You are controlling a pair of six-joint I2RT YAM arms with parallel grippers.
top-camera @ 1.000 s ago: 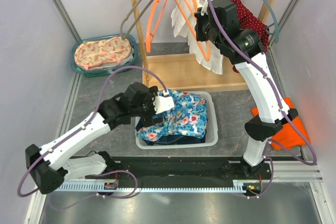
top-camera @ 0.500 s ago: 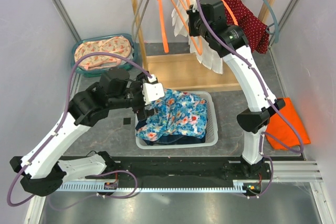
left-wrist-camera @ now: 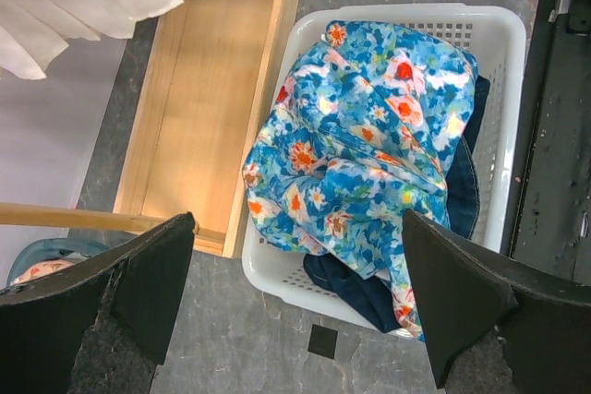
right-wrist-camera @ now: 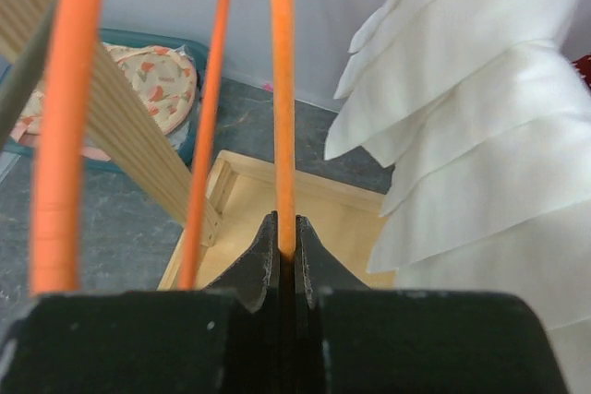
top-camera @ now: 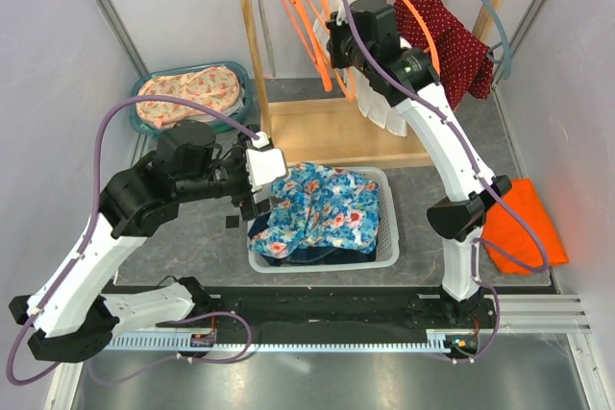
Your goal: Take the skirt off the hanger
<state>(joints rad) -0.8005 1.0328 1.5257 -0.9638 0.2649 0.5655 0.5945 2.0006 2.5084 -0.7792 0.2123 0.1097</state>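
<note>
We pinch an orange hanger (right-wrist-camera: 282, 89) at the rack, the white skirt (right-wrist-camera: 471, 136) just beside it.
Our right gripper (right-wrist-camera: 287, 248) is clamped tight on one thin wire of the hanger. The skirt hangs just to the right of that wire, above the wooden base (right-wrist-camera: 314, 219); we cannot tell whether it hangs from this same hanger. Our left gripper (left-wrist-camera: 297, 228) hovers with jaws wide apart over the basket (left-wrist-camera: 503, 25), which holds a floral cloth (left-wrist-camera: 360, 154).

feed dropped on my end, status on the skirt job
Right gripper, jaws shut on an orange hanger. Left gripper open, empty, over the basket. White skirt hangs, not off yet. More orange hangers close beside.
</note>
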